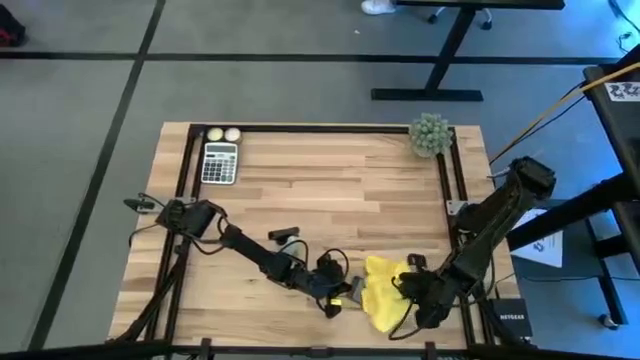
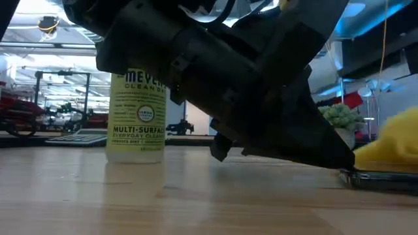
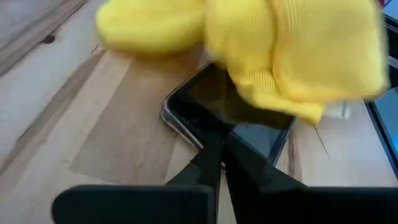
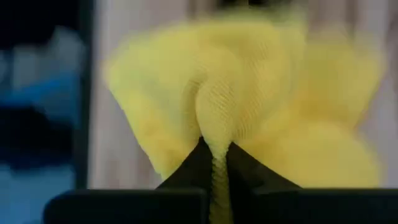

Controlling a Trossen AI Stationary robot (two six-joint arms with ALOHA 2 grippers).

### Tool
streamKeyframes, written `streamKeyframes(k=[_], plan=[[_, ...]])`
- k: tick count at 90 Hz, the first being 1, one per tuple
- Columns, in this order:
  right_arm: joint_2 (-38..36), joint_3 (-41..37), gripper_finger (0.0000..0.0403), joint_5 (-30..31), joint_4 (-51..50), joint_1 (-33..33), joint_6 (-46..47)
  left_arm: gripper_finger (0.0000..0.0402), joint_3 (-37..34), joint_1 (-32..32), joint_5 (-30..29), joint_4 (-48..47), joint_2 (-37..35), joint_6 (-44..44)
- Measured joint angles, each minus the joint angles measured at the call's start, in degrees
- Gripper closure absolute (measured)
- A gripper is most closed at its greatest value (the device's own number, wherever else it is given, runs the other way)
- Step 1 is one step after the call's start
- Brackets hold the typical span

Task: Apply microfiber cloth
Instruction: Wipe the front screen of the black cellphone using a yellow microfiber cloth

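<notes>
The yellow microfiber cloth [image 1: 384, 292] lies bunched near the table's front edge. One part of it is draped over the far end of a black phone [image 3: 200, 102] that lies flat on the wood. My left gripper [image 3: 217, 144] is shut, with its tips at the phone's near end. From the right, my right gripper [image 4: 215, 149] is shut on the cloth. In the high view it sits at the cloth's right side [image 1: 412, 290]. My left gripper rests its shut fingertips [image 3: 210, 149] on the near end of the phone's screen [image 3: 219, 124], coming in slanting down from the table's left. The phone lies flat on the table. My right gripper pinches a raised fold of the cloth [image 4: 215, 134] between its two fingers. The cloth bulges out beyond the fingers, and in the high view its bulk lies on the table and the phone.
A spray bottle of multi-surface cleaner [image 2: 137, 117] stands upright behind the left arm. A calculator [image 1: 220, 162] and two small balls [image 1: 222, 134] lie at the far left. A small potted succulent [image 1: 430, 135] sits at the far right corner, and a dark box [image 1: 505, 320] at the front right.
</notes>
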Motion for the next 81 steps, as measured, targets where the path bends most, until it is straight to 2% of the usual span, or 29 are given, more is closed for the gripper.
streamKeyframes(k=[7,16,30,47,59,81], plan=[[1.60,0.17,0.0403,4.52,6.37,-2.04,-4.61,0.0400,-0.03,0.02,-0.05,0.37,0.00,0.08],[5.79,-0.92,0.0403,5.55,10.41,-5.34,-7.34,0.0400,-0.13,0.00,-0.09,1.46,0.00,0.12],[14.26,-1.39,0.0403,4.71,12.20,-10.08,-8.01,0.0400,-0.13,0.00,-0.02,1.69,0.02,0.12],[21.75,-1.13,0.0403,1.77,21.95,-11.22,-10.15,0.0400,-0.09,0.02,0.02,1.62,0.02,0.13],[22.09,-0.93,0.0403,-0.61,19.53,-10.29,-8.14,0.0400,-0.08,0.00,-0.22,1.63,0.02,0.14],[16.44,-1.04,0.0403,-12.48,7.48,-4.83,-3.68,0.0400,-0.02,0.01,-0.67,1.40,0.02,0.10]])
